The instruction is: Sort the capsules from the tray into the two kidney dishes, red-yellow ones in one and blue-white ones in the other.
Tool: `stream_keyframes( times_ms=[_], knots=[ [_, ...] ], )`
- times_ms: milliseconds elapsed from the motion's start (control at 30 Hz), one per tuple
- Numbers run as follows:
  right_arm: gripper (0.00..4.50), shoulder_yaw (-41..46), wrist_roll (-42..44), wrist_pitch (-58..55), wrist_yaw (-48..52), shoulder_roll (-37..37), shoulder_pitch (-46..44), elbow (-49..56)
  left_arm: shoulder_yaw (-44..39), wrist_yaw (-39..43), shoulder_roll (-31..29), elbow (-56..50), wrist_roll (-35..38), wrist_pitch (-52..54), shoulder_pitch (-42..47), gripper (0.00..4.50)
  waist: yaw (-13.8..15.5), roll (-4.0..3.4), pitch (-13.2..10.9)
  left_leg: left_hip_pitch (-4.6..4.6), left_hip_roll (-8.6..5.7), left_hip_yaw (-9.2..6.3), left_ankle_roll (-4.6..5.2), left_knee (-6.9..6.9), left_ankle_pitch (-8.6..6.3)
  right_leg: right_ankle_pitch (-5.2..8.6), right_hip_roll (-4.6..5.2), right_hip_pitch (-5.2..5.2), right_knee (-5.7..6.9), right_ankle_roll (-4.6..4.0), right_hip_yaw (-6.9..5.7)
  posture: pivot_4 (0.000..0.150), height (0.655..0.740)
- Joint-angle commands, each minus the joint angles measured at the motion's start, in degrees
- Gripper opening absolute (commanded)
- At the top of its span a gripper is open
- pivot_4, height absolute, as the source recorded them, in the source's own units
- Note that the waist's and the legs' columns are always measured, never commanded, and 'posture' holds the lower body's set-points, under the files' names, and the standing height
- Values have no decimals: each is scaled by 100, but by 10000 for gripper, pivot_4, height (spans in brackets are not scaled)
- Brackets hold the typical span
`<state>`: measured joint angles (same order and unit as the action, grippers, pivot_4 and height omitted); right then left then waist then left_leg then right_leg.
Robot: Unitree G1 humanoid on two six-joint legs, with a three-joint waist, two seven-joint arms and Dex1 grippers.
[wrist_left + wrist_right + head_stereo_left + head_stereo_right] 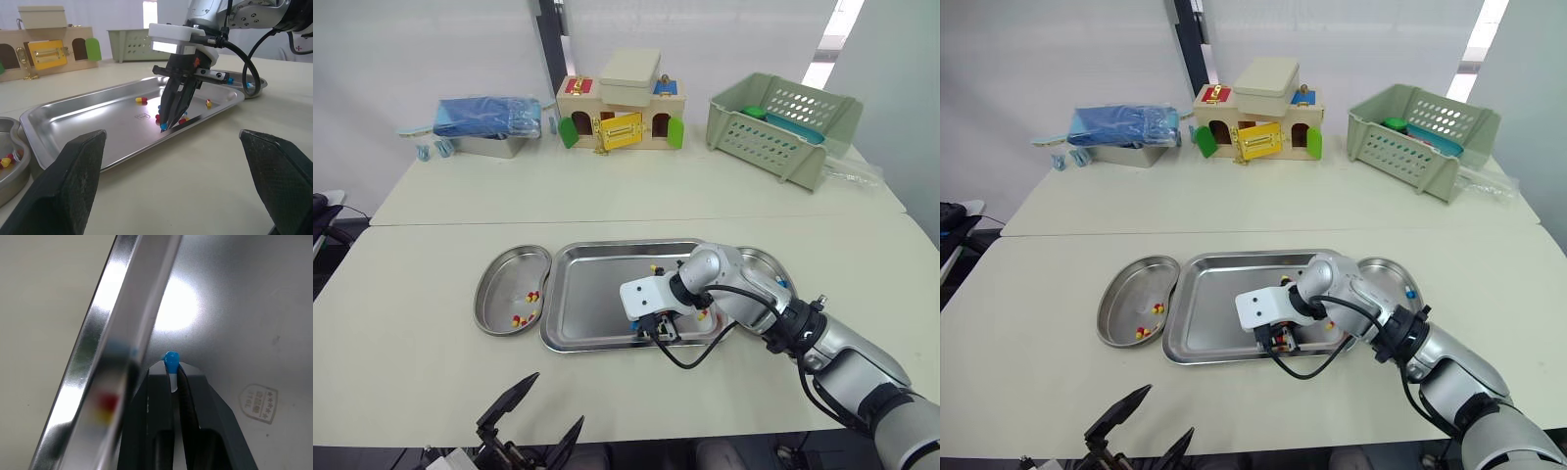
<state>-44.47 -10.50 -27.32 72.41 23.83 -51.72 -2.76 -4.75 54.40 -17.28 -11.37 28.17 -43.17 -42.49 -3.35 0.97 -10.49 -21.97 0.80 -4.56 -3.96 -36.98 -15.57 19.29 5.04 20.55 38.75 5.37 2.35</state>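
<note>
Nearest, at the table's front edge: left gripper (536,417) spread wide, holding nothing. Just past it, at the tray's (592,294) near rim: right gripper (167,122) pinched shut on a blue-white capsule (171,365), caught by one end only. Risks slipping out on the lift, or clipping the rim. Risks scattering loose capsules (157,117) beside the tips. Beyond, right kidney dish (1383,276) for blues; left kidney dish (504,279) for red-yellows.
</note>
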Motion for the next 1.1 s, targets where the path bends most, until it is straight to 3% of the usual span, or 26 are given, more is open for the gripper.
stream_keyframes(
  times_ms=[33,133,267,600,833,1100],
  knots=[
    [46,52,-20,-62,79,-10,97,51,38,-15,-54,-140,63,-133,-101,45000,1,0,0,0,0,0,0,0,0,0,0,0,0,0,0,1500,7400],
    [46,161,86,-114,114,-24,127,135,63,2,-71,-150,85,-138,-99,45000,2,0,0,0,0,0,0,0,0,0,0,0,0,0,0,1500,7400],
    [46,910,860,-286,188,-120,257,553,147,76,-126,-213,95,-201,-70,45000,8,1,-1,-2,0,0,0,0,0,0,0,0,-1,0,0,1500,7400],
    [46,3204,2389,-259,690,1912,1673,1557,771,558,-473,-311,145,-381,243,45000,153,10,-2,-2,0,-1,0,1,0,0,0,-16,-16,0,-9,1500,7400],
    [46,4265,2460,126,392,2867,2604,1053,974,907,-783,-87,416,-239,709,45000,150,9,-2,3,0,2,1,-1,0,0,-1,-19,-13,0,-6,1500,7400],
    [46,4675,2336,386,-273,2995,3208,468,1029,1246,-899,177,654,-42,1275,45000,143,8,-2,9,0,3,1,-1,0,0,-1,-25,-13,0,-4,1500,7400]
  ],
)
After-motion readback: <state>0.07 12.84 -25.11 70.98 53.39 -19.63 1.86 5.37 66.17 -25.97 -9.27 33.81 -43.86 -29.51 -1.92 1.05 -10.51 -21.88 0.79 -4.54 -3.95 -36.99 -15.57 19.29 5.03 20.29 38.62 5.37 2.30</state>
